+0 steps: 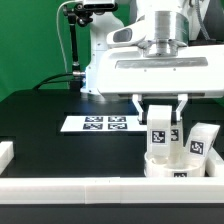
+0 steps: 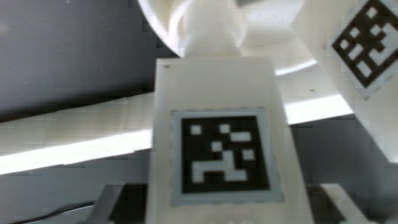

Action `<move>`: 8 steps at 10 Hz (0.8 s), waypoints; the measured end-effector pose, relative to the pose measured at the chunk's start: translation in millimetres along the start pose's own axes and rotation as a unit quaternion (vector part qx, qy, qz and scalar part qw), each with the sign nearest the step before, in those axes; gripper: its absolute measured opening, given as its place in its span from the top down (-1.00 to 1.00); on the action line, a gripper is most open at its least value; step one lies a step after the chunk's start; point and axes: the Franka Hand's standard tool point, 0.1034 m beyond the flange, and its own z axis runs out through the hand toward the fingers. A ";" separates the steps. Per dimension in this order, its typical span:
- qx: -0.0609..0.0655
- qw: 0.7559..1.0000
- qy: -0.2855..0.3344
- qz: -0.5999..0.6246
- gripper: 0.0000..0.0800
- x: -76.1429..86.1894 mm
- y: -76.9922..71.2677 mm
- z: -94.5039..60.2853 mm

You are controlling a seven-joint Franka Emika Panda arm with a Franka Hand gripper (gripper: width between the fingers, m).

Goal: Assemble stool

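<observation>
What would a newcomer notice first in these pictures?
The white leg with its black-and-white tag stands out most, upright over the round seat at the exterior view's lower right, the tool closed on it. Next comes the marker board, flat on the black table to the exterior view's left of the seat.

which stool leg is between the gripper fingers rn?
The upright leg over the seat, flanked by the gripper. The other leg stands apart toward the exterior view's right.

A robot lab, judging by the marker board [image 1: 100,123] (tag-printed), black table [image 1: 45,130] and green backdrop [image 1: 30,40].
</observation>
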 end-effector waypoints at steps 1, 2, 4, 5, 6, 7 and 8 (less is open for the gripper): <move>-0.001 1.000 0.000 -0.001 0.15 -2.0 0.5 1.8; -0.003 1.000 -0.003 -0.003 0.15 -5.8 1.3 4.9; -0.003 1.000 0.016 -0.010 0.15 -6.5 3.0 5.1; -0.002 0.999 0.030 -0.014 0.15 -8.7 2.5 4.3; -0.002 0.999 0.041 -0.013 0.15 -10.8 2.4 3.1; -0.002 0.999 0.037 -0.014 0.15 -11.0 2.0 3.2; -0.003 0.999 0.030 -0.017 0.14 -10.3 1.8 4.1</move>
